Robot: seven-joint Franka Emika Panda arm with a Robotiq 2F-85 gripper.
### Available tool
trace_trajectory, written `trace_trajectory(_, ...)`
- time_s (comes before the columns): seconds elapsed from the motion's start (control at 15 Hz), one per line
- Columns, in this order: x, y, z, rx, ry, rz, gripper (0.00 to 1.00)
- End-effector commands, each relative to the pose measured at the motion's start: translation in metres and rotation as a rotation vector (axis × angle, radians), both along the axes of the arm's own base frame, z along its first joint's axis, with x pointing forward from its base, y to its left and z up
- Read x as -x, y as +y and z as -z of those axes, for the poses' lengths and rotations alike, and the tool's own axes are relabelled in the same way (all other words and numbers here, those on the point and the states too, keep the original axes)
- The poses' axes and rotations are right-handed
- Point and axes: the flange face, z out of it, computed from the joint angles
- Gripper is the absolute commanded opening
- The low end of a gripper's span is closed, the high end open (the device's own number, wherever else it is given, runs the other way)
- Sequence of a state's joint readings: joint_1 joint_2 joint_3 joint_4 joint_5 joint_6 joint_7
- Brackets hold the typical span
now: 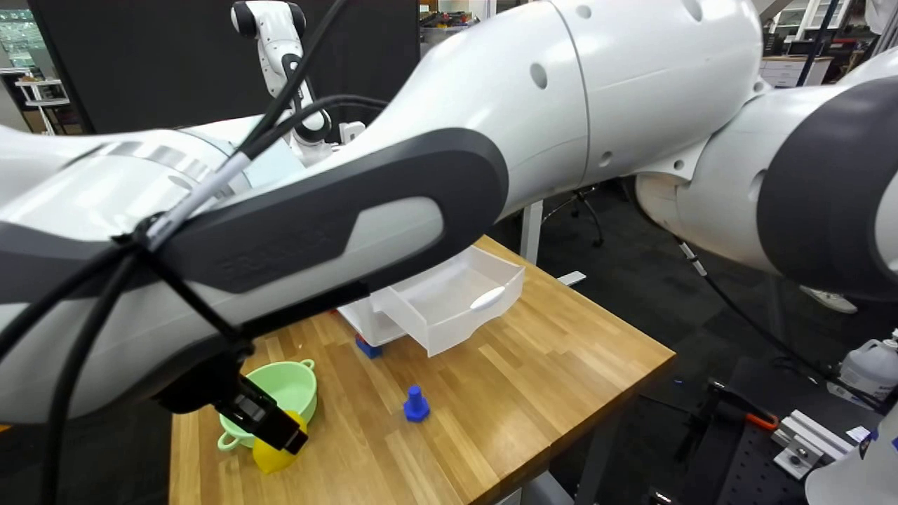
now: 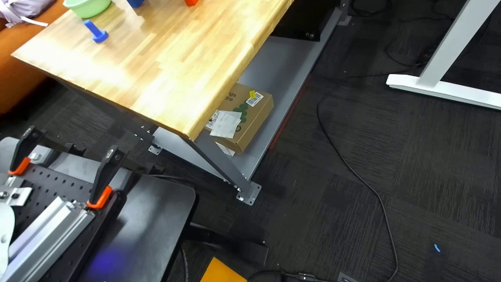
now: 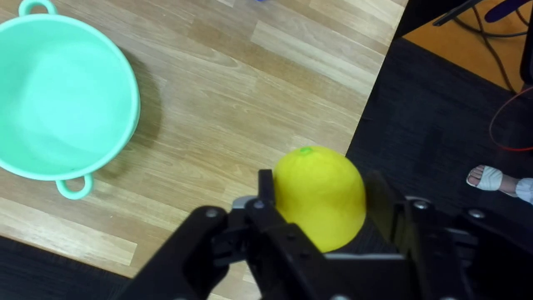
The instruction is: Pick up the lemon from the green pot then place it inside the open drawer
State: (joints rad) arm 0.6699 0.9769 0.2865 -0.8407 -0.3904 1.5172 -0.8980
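Note:
My gripper (image 3: pixel 320 183) is shut on the lemon (image 3: pixel 318 204), a bright yellow fruit with a small green tip, held between both fingers. In an exterior view the lemon (image 1: pixel 270 457) shows under a black finger of the gripper (image 1: pixel 286 433), in front of the pot's rim. The pale green pot (image 3: pixel 68 96) is empty inside and stands to the left of the lemon in the wrist view. The pot shows in both exterior views (image 1: pixel 289 382) (image 2: pixel 87 7). The white drawer (image 1: pixel 456 326) stands pulled out and looks empty. My arm hides most of its unit.
A blue bolt (image 1: pixel 416 408) stands on the wooden table (image 1: pixel 533 379) between pot and drawer. A blue block (image 1: pixel 368 348) lies by the drawer unit. An orange-red block (image 2: pixel 191 2) shows in an exterior view. The table's edge runs beneath the lemon in the wrist view.

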Motion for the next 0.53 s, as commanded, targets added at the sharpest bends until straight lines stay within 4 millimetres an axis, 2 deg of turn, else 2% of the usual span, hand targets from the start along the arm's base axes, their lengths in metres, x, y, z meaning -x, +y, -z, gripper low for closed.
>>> trace_trajectory(0.0,0.0,0.0,0.0,0.0,0.0,0.001,0.57)
trace_trajectory(0.4,-0.0001,-0.0001,0.0,0.0,-0.001,0.001,0.57)
trace_trajectory(0.47,-0.0001,-0.0001,0.0,0.0,-0.001,0.001,0.32)
